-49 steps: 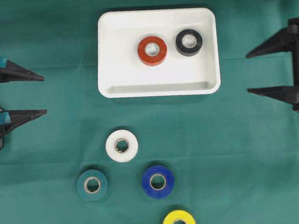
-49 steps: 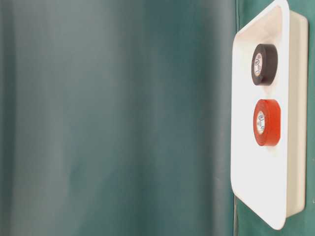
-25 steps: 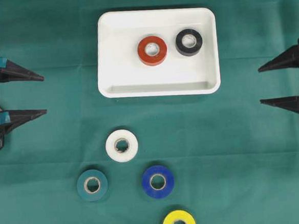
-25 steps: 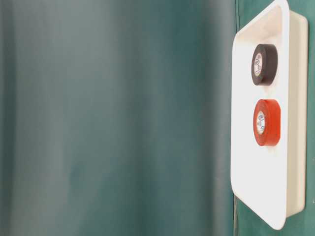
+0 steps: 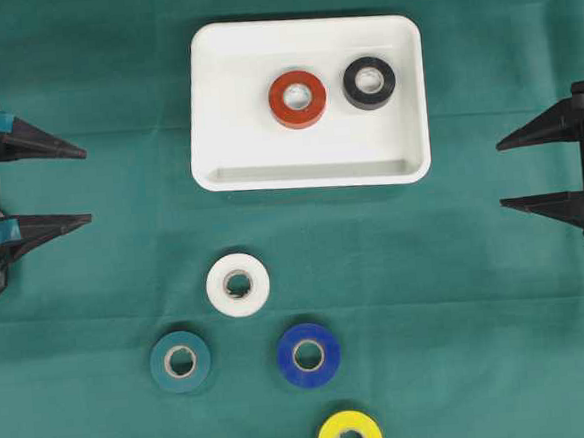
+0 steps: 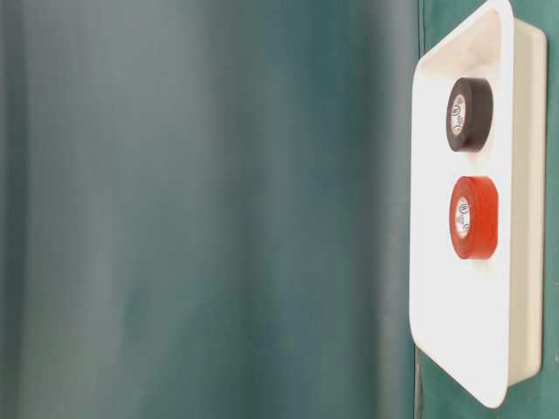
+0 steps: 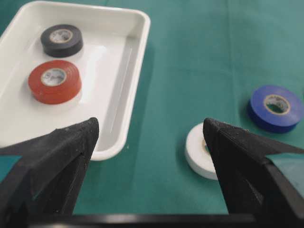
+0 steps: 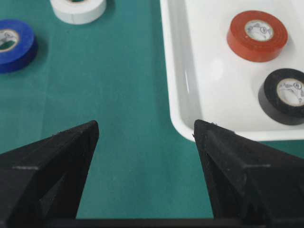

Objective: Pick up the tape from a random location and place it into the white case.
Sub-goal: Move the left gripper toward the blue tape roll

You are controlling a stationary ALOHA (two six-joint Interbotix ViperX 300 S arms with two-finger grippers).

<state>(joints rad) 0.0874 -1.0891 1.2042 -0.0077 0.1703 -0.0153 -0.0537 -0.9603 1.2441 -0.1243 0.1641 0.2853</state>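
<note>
Overhead, table-level and two wrist views of a tape-sorting bench covered in green cloth (image 5: 478, 296). The white case (image 5: 226, 103) sits toward the top centre of the overhead view and already holds two rolls, a red tape roll (image 5: 298, 99) and, just beside it and apart from it, a black tape roll (image 5: 369, 82); the table-level view shows the same pair lying flat on the case floor. Four rolls remain on the cloth below the case: a white tape roll (image 5: 238, 285) nearest the case, a teal tape roll (image 5: 181, 361) and a blue tape roll (image 5: 309, 355) further down, and a yellow tape roll (image 5: 349, 436) cut by the lower edge. The left gripper (image 5: 87, 184) rests at the left margin with its jaws spread wide and nothing between them, unchanged over the last second. The right gripper (image 5: 499, 175) is the part that has changed: over the last second it has drawn back toward the right margin, well away from the case, and its jaws have narrowed somewhat, though they remain clearly apart and empty, as the right wrist view confirms. Read together, this suggests that a placement has been completed and the right arm is returning to rest; four rolls are still outside, so the task appears roughly one third done, and the white roll lies closest to the case.
</note>
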